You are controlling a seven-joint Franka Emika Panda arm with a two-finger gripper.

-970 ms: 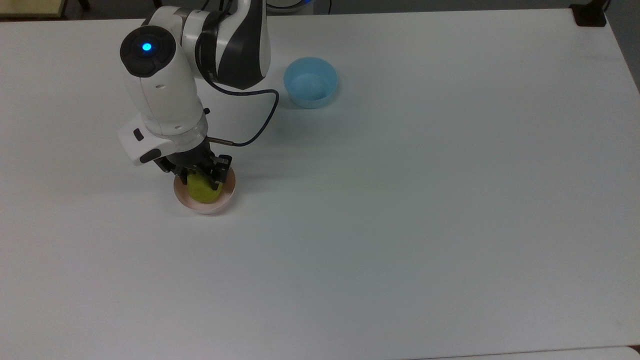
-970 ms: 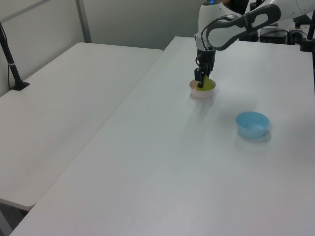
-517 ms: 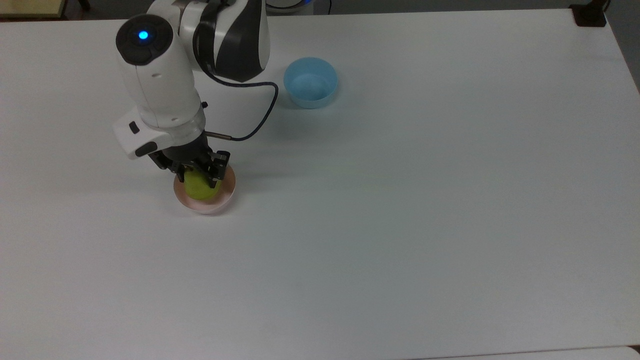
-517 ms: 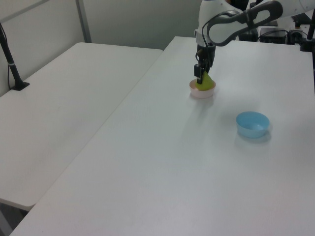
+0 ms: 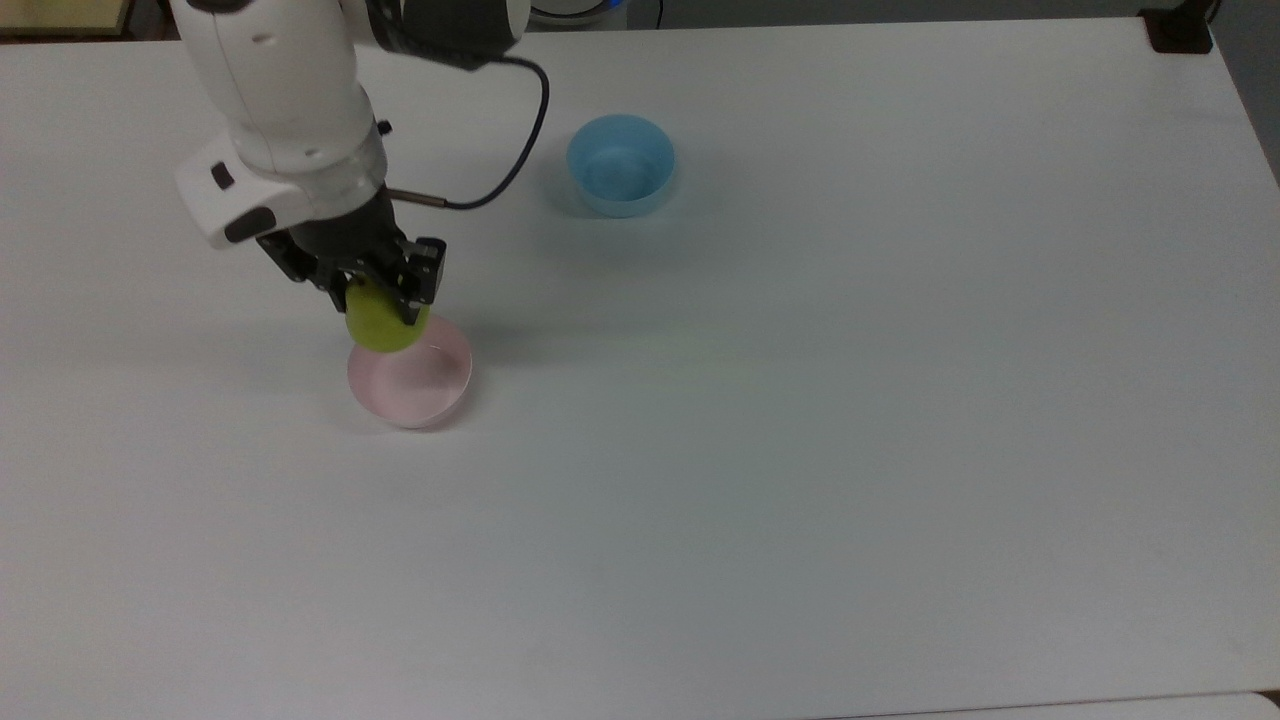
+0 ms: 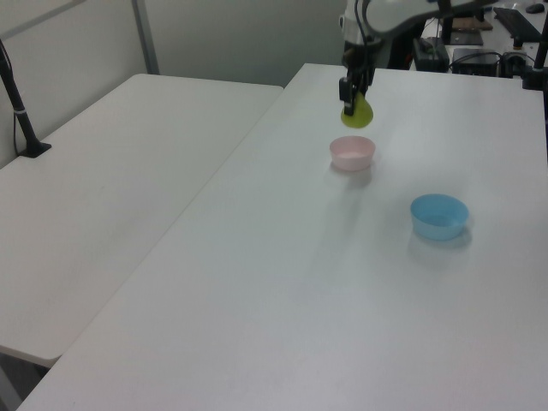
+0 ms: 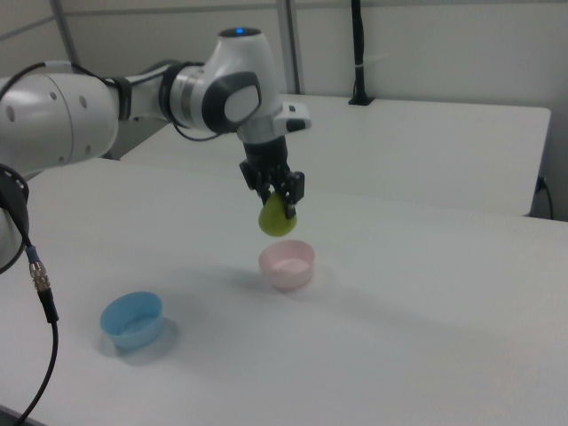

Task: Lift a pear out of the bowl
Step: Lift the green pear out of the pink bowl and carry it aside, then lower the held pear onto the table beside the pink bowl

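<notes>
Gripper (image 5: 378, 290) in the top view's upper left is clamped on the pear (image 5: 383, 322) near its narrow top, hanging above the pink bowl (image 5: 411, 385). Pear looks light, rigid and smooth; it could slip.

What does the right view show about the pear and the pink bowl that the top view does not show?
Right view alone: the pear hangs clear above the pink bowl, with open air between them, and its narrow end points up into the gripper.

Top view alone: the pink bowl's inside lies open and holds nothing, while the pear overlaps its far rim.

Both: the gripper is shut on the pear, the pink bowl stands on the white table, and a blue bowl stands apart.
</notes>
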